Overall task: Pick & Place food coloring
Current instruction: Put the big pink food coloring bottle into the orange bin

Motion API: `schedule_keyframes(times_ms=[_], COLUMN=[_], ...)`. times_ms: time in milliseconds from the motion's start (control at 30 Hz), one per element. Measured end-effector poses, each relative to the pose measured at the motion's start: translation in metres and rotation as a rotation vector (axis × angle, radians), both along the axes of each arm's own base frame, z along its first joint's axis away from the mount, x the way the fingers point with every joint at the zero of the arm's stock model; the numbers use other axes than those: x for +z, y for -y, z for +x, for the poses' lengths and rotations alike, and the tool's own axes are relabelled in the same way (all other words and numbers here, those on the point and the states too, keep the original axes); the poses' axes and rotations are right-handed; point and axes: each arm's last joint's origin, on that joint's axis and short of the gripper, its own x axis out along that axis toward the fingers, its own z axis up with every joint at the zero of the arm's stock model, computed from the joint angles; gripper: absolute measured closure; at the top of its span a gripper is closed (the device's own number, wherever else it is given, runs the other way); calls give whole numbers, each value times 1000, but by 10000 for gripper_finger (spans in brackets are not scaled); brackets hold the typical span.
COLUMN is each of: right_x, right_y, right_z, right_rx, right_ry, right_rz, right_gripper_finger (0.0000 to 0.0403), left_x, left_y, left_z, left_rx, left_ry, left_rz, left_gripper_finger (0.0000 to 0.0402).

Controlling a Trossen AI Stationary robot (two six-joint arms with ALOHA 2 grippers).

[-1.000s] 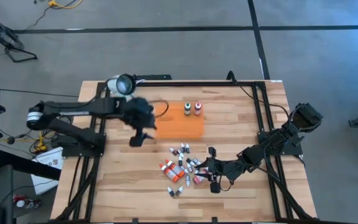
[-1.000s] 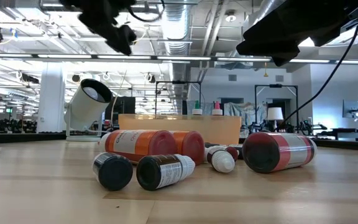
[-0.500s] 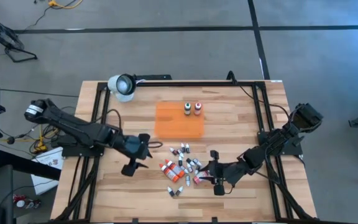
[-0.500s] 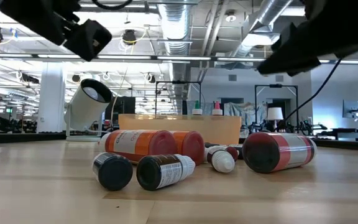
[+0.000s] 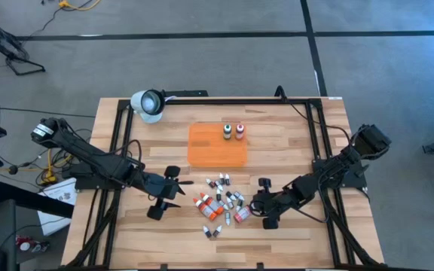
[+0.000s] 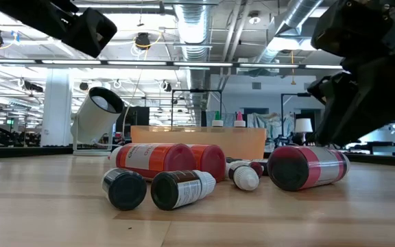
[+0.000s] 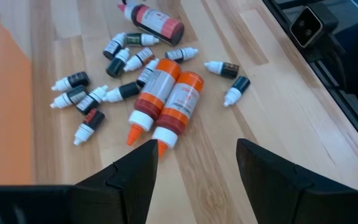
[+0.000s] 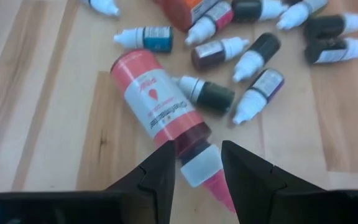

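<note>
The food coloring lies in a loose pile (image 5: 221, 203) on the wooden table: two orange bottles (image 7: 166, 102), a larger red bottle (image 8: 160, 102) and several small white-capped vials, all on their sides. Two more bottles (image 5: 233, 132) stand on the orange tray (image 5: 217, 150). My right gripper (image 8: 199, 180) is open, low at the pile's right side, its fingers on either side of the red bottle's white cap (image 8: 197, 167). My left gripper (image 7: 196, 177) is open and empty, above the table left of the pile (image 5: 164, 199). My right gripper's fingers (image 8: 160, 177) stand close on either side of the red bottle's cap end, slanting down from the table's right. I cannot tell whether they touch it. The bottle lies on its side on the table.
A white lamp (image 5: 149, 103) sits at the table's far left corner. Black frame rails (image 5: 319, 143) run along the table's far, left and right sides. Bare wood lies near the front edge (image 5: 202, 252) and between the tray and the pile.
My left gripper has swung from beside the tray toward the table's near edge and now hangs left of the pile, still open. My right gripper has gone down toward the table at the red bottle. The bottles have not moved.
</note>
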Motion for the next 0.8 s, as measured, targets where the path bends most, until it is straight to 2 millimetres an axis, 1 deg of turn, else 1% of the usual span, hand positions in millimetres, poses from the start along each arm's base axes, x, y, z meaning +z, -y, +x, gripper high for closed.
schedule_keyframes(times_ms=[167, 500, 800], right_x=[0, -4, -3], right_y=[0, 3, 8], right_z=[-1, -5, 0], right_rx=[20, 97, 110], right_ry=[-6, -63, -38], right_rz=[-7, -102, -120], right_gripper_finger=[280, 280, 280], left_x=[1, 1, 2], left_y=[0, -2, -3], left_z=[1, 3, 3], left_rx=[0, 28, 38], left_ry=[20, 32, 37], left_rz=[2, 23, 29], left_gripper_finger=[189, 189, 189])
